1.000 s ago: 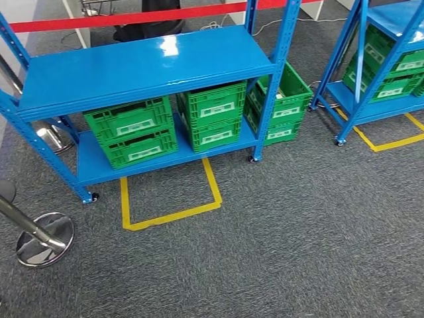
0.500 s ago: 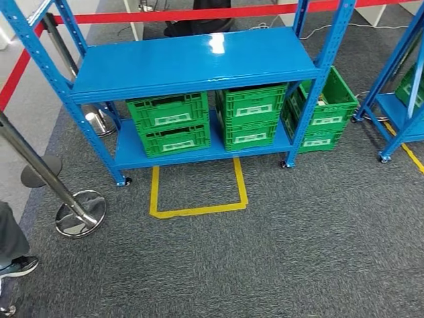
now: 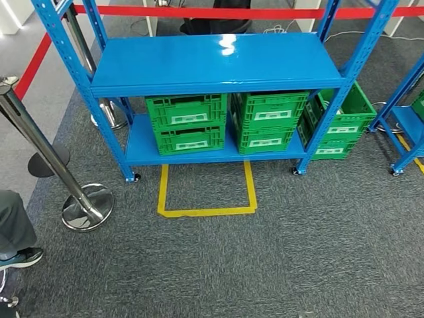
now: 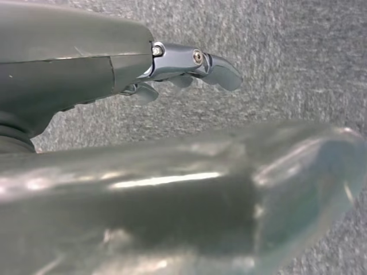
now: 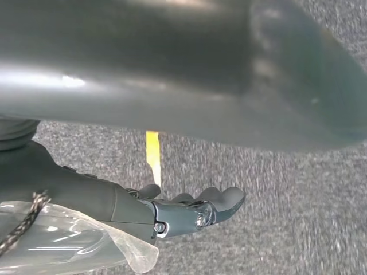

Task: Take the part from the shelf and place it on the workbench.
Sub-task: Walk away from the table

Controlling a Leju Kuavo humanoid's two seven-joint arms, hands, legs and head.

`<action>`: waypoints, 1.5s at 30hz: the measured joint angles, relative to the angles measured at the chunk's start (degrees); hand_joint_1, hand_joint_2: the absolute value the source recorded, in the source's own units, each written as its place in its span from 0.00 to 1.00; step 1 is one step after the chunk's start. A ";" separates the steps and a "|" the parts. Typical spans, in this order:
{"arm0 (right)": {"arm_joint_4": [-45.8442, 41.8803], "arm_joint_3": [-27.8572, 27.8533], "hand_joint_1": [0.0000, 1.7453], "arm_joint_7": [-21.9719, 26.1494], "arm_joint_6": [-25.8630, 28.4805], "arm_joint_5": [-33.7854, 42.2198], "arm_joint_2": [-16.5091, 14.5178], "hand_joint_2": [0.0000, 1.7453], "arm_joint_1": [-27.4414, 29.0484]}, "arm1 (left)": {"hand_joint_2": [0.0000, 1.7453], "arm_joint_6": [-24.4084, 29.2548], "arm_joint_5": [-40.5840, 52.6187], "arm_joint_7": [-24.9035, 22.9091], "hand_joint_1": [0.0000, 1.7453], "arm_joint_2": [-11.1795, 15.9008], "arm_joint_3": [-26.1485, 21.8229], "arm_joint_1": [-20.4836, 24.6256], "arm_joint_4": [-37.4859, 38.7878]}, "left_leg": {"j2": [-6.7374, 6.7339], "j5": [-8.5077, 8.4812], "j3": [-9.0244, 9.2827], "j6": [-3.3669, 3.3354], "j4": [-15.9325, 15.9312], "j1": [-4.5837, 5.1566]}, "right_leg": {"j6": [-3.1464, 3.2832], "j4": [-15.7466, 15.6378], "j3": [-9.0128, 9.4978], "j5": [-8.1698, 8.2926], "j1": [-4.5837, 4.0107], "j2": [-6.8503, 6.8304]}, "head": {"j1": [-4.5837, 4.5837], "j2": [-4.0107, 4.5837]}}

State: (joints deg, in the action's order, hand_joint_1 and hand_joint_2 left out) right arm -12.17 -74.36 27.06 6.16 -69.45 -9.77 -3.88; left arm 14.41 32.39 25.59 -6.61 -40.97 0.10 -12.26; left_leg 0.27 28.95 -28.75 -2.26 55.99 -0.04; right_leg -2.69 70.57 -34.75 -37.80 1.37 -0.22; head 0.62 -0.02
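Note:
A blue metal shelf [image 3: 214, 63] stands ahead of me in the head view, its upper board bare. On its lower board sit two stacks of green crates [image 3: 187, 122] [image 3: 267, 119]; a third green crate stack [image 3: 345, 119] sits behind the right post. I cannot tell what the crates hold. My left hand [image 4: 186, 63] hangs over grey carpet, fingers stretched out and holding nothing. My right hand [image 5: 190, 209] also hangs over the carpet with fingers extended and nothing in them.
A yellow tape square [image 3: 207, 212] marks the carpet before the shelf. A chrome stanchion [image 3: 87, 205] leans at the left, with a red belt [image 3: 200, 12] behind the shelf. A person's shoe [image 3: 20, 257] is at the left edge. Another blue shelf [image 3: 407, 126] stands right.
The whole picture has shifted: my camera has turned, so the shelf now sits centred and square-on. A person's shoe has come into the left edge. Nothing on the shelf moved.

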 joint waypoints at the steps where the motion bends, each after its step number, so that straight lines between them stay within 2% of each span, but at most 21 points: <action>1: 0.00 -0.01 0.00 0.00 -0.01 0.02 0.00 0.00 0.17 | 0.00 -0.01 0.00 0.00 0.00 -0.07 -0.03 -0.05 0.00 | 0.14 0.34 0.35 -0.10 0.02 0.11 | -0.02 2.47 -2.06 -0.35 -0.02 0.09 | -0.02 0.00; 3: 0.00 -0.02 0.00 0.02 -0.02 0.06 0.00 0.00 0.42 | 0.00 -0.03 0.00 0.00 0.00 -0.16 -0.05 -0.26 0.00 | 0.49 1.25 1.55 0.02 0.05 0.23 | 0.20 1.58 -3.41 2.53 -0.08 0.10 | -0.04 0.00; 5: 0.00 -0.02 0.00 0.05 -0.02 0.08 0.01 0.00 0.49 | 0.00 -0.12 0.00 0.01 0.00 -0.16 -0.08 -0.40 0.01 | 0.71 2.48 3.17 0.39 0.02 0.22 | 0.54 -5.40 -1.47 8.17 -0.11 0.17 | -0.03 0.00; 6: 0.01 -0.01 0.00 0.07 -0.03 0.08 0.02 0.00 0.46 | 0.00 -0.17 0.00 0.02 0.00 -0.14 -0.10 -0.35 0.01 | 0.79 3.05 3.69 0.68 0.10 0.24 | 0.63 -8.63 -0.60 9.32 -0.19 0.19 | -0.02 0.01; 11: 0.02 0.01 0.00 0.12 -0.07 0.09 0.01 0.00 0.79 | 0.00 -0.21 0.00 0.07 0.00 0.05 -0.14 -0.04 0.02 | 0.76 4.50 4.31 2.30 1.86 0.33 | 2.13 -11.62 1.82 8.72 -0.18 0.02 | 0.29 -0.01; 13: 0.02 0.00 0.00 0.19 -0.07 0.10 0.00 0.00 0.68 | 0.00 -0.21 0.01 0.08 0.00 0.08 -0.15 0.09 0.02 | 0.53 4.92 1.57 2.98 7.02 0.14 | 2.62 -12.11 3.29 8.04 0.09 -0.07 | 0.47 -0.02; 15: 0.02 0.00 0.00 0.25 -0.07 0.09 0.00 0.00 0.53 | 0.00 -0.21 0.02 0.09 0.00 0.05 -0.16 0.12 0.02 | 0.39 7.22 -3.56 3.63 14.22 -0.18 | 2.84 -12.32 4.60 6.97 0.13 -0.11 | 0.62 -0.02; 17: 0.02 0.00 0.00 0.31 -0.08 0.08 0.00 0.00 0.63 | 0.00 -0.22 0.02 0.09 0.00 0.09 -0.17 -0.07 0.02 | 0.37 9.32 -7.68 3.92 17.66 -0.40 | 2.72 -12.35 6.27 5.55 0.21 -0.05 | 0.62 -0.02; 19: 0.02 0.00 0.00 0.43 -0.08 0.08 0.00 0.00 0.80 | 0.00 -0.23 0.02 0.09 0.00 0.12 -0.22 -0.28 0.02 | 0.28 7.19 -9.00 3.84 14.94 -0.47 | 2.54 -12.39 8.41 3.99 0.32 -0.01 | 0.61 -0.01; 21: 0.02 0.01 0.00 0.54 -0.07 0.08 -0.01 0.00 0.86 | 0.00 -0.23 0.02 0.09 0.00 0.19 -0.37 -0.50 0.05 | -0.11 0.75 -9.17 3.40 9.33 -0.38 | 2.19 -12.48 10.09 2.40 0.31 0.01 | 0.66 -0.01; 23: 0.02 0.01 0.00 0.62 -0.08 0.08 -0.01 0.00 0.78 | 0.00 -0.25 0.02 0.07 0.00 0.24 -0.52 -0.67 0.10 | -0.39 -2.92 -9.23 2.68 6.18 -0.11 | 1.43 -12.84 11.47 1.07 0.17 0.04 | 0.64 -0.01; 26: 0.02 0.00 0.00 0.71 -0.09 0.09 0.00 0.00 0.40 | 0.00 -0.27 0.00 0.10 0.00 0.24 -0.60 -0.53 0.13 | 0.00 -2.27 -7.70 1.36 5.00 -0.01 | 0.11 -12.82 13.11 1.35 0.16 -0.01 | 0.58 -0.01; 27: 0.02 0.01 0.00 0.74 -0.10 0.08 0.00 0.00 0.19 | 0.00 -0.27 0.00 0.10 0.00 0.24 -0.61 -0.45 0.13 | 0.10 -2.04 -6.79 0.91 4.51 -0.07 | -0.04 -11.32 12.33 1.59 0.18 0.01 | 0.48 0.00; 29: 0.02 0.03 0.00 0.79 -0.10 0.09 0.00 0.00 -0.10 | 0.00 -0.25 0.00 0.11 0.00 0.28 -0.63 -0.29 0.13 | 0.20 -1.40 -5.18 0.12 3.68 -0.13 | -0.02 -5.25 8.29 0.84 0.18 0.08 | 0.22 0.00; 31: 0.02 0.04 0.00 0.80 -0.10 0.09 0.00 0.00 0.03 | 0.00 -0.23 0.00 0.11 0.00 0.32 -0.67 -0.16 0.13 | 0.37 -0.25 -3.78 -0.30 3.46 0.00 | -0.16 0.75 2.83 -2.21 0.08 0.13 | 0.15 0.00; 33: 0.02 0.04 0.00 0.80 -0.10 0.08 0.00 0.00 0.32 | 0.00 -0.23 0.00 0.10 0.00 0.26 -0.72 -0.23 0.13 | 0.69 1.30 -1.93 -0.34 3.43 0.14 | -0.21 1.57 -0.91 -4.77 -0.07 0.13 | 0.13 0.00; 34: 0.02 0.04 0.00 0.80 -0.10 0.08 0.00 0.00 0.41 | 0.00 -0.23 0.00 0.09 0.00 0.23 -0.76 -0.29 0.13 | 0.81 2.15 -0.81 -0.29 3.42 0.20 | -0.08 -0.12 -1.84 -4.10 -0.17 0.13 | 0.11 0.00; 38: 0.02 0.06 0.00 0.75 -0.10 0.10 0.08 0.00 0.83 | 0.00 -0.21 0.00 0.04 0.00 0.08 -0.94 -0.26 0.21 | 1.10 5.37 2.45 0.53 3.30 0.45 | 1.49 -8.34 -2.04 8.20 -0.82 0.31 | 0.15 0.00; 39: 0.02 0.07 0.00 0.75 -0.10 0.10 0.10 0.00 0.86 | 0.00 -0.21 0.00 0.03 0.00 0.05 -0.96 -0.19 0.24 | 1.18 5.65 3.00 0.96 3.28 0.49 | 1.81 -8.71 -1.65 9.07 -0.92 0.38 | 0.15 0.00; 42: 0.02 0.06 0.00 0.78 -0.08 0.10 0.05 0.00 0.69 | 0.00 -0.21 0.01 0.03 0.00 0.10 -0.97 0.05 0.22 | 0.99 4.89 3.03 2.01 5.13 0.47 | 2.67 -10.36 0.68 8.69 -0.61 0.43 | 0.16 0.00; 45: 0.02 0.06 0.00 0.81 -0.07 0.11 0.00 0.00 0.59 | 0.00 -0.21 0.02 0.04 0.00 0.09 -0.97 0.25 0.22 | 0.49 6.49 -2.40 3.10 13.75 0.06 | 3.10 -12.08 3.57 7.73 -0.23 0.25 | 0.40 0.00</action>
State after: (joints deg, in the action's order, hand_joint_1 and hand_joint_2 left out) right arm -12.15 -74.30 27.87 6.09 -69.34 -9.77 -3.29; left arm 14.21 32.41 25.64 -6.52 -41.94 0.35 -12.04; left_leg 0.76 35.44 -31.15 0.84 69.74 0.02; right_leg 0.41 58.49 -31.18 -30.07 1.14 0.04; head 1.02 -0.02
